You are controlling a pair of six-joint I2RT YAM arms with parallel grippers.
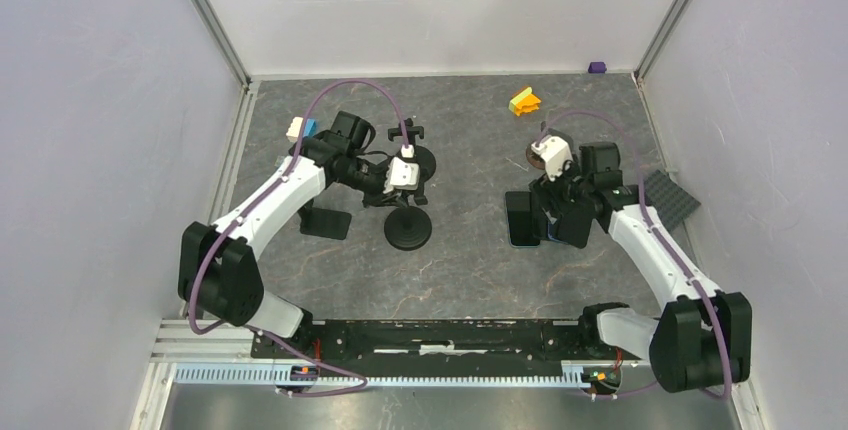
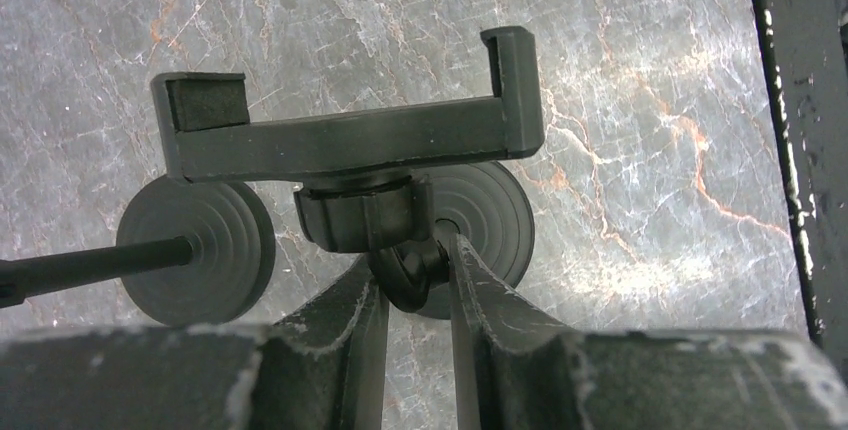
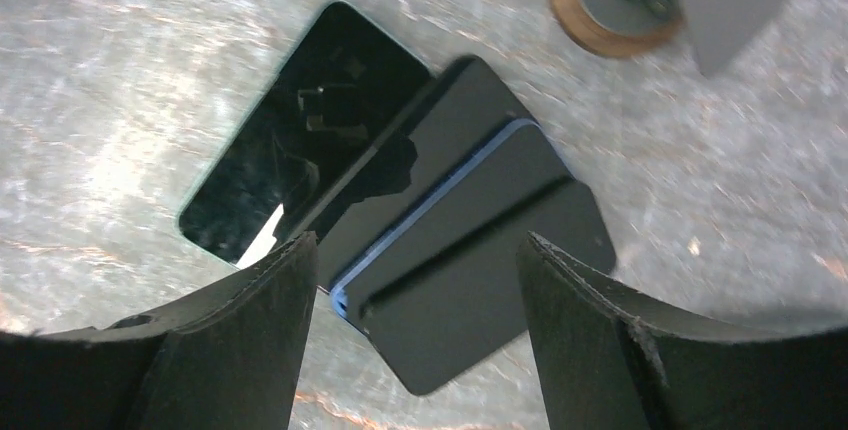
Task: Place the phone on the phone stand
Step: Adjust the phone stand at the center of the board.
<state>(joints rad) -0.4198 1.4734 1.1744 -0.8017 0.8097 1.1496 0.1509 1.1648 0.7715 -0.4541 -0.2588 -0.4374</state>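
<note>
Left wrist view gives me the left jaws pinched narrow on the ball-joint neck under the cradle of the black clamp-topped phone stand (image 2: pixel 350 135), with the grey marbled surface (image 2: pixel 620 70) behind it. On the right wrist view the right jaws are spread wide, holding nothing, hovering beside the glossy black slab phone (image 3: pixel 300 120). It lies flat on the surface, touching a dark blue-edged folio case (image 3: pixel 480 250), well apart from the stand.

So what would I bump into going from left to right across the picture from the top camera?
white and blue block → phone stand → phone → purple block → grey studded plate
</note>
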